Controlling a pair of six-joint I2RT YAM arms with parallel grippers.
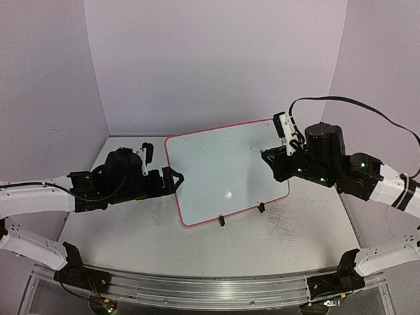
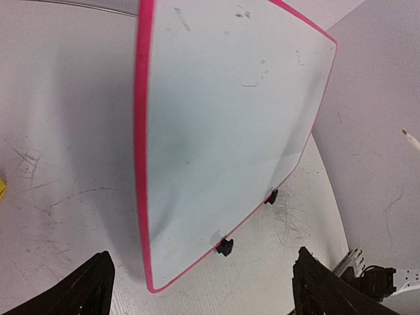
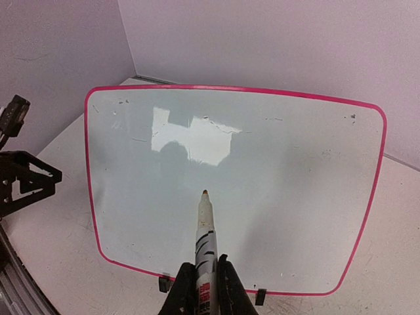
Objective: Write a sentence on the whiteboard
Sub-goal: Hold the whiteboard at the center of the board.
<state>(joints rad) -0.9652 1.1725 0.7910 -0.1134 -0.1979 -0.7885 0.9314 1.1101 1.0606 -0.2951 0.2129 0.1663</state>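
Observation:
The whiteboard [image 1: 226,170] leans on two black clip feet [image 1: 222,221], glossy white with a pink rim. No sentence shows on it, only small grey specks. My left gripper [image 1: 177,178] is open at the board's left edge. In the left wrist view its fingers [image 2: 92,289] stand wide apart with the whiteboard [image 2: 223,131] just ahead and nothing held. My right gripper [image 3: 205,289] is shut on a white marker [image 3: 205,239], whose red tip points at the whiteboard [image 3: 295,170] and hovers short of its middle. From above, the right gripper [image 1: 268,157] sits at the board's right edge.
Grey scribble marks [image 1: 282,216] cover the table in front of the board's right foot. The purple walls close in behind and on both sides. A small yellow object [image 2: 2,189] shows at the left edge of the left wrist view.

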